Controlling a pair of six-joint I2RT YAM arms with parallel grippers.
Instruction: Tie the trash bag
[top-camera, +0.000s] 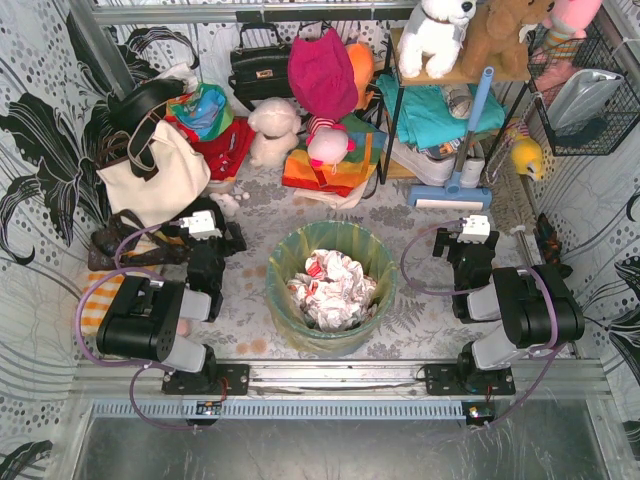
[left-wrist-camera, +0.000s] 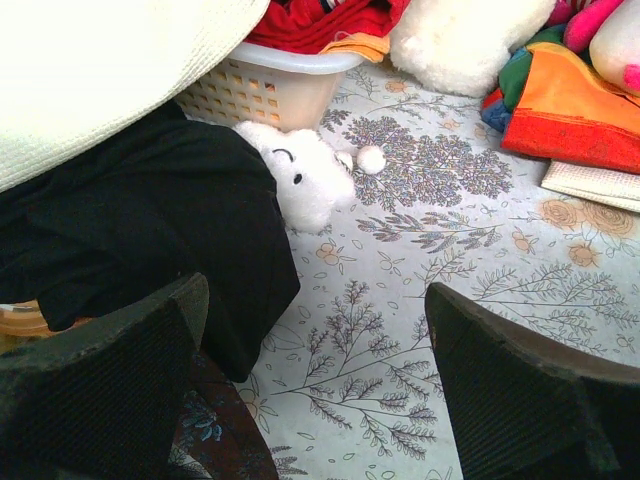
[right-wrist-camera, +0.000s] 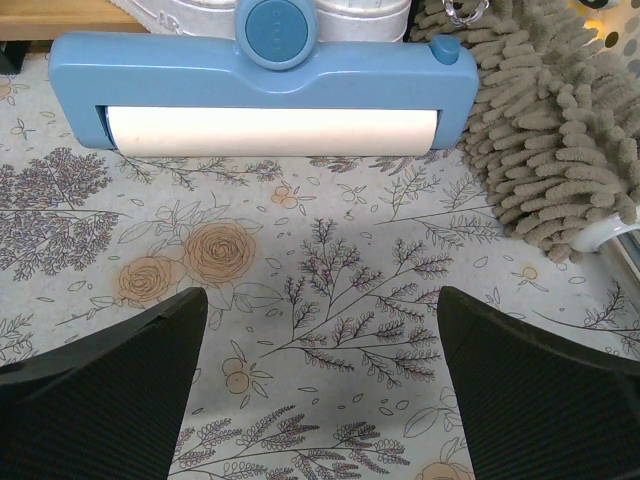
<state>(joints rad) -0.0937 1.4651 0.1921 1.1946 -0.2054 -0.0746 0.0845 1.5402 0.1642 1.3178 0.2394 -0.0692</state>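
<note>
At the centre of the bench (top-camera: 245, 215), the trash bag (top-camera: 288, 258), mouth open and untied, crumpled paper (top-camera: 330, 285) inside; left fingers (left-wrist-camera: 110, 390) and right fingers (right-wrist-camera: 100, 385) wide, holding nothing; we judge each should pinch an opposite rim edge, gathering slack before knotting.

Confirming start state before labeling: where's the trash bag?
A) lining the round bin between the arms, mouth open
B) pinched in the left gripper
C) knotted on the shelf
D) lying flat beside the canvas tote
A: the trash bag lines the teal bin, its mouth open over crumpled paper; the left gripper and right gripper are open and hold nothing.
</note>
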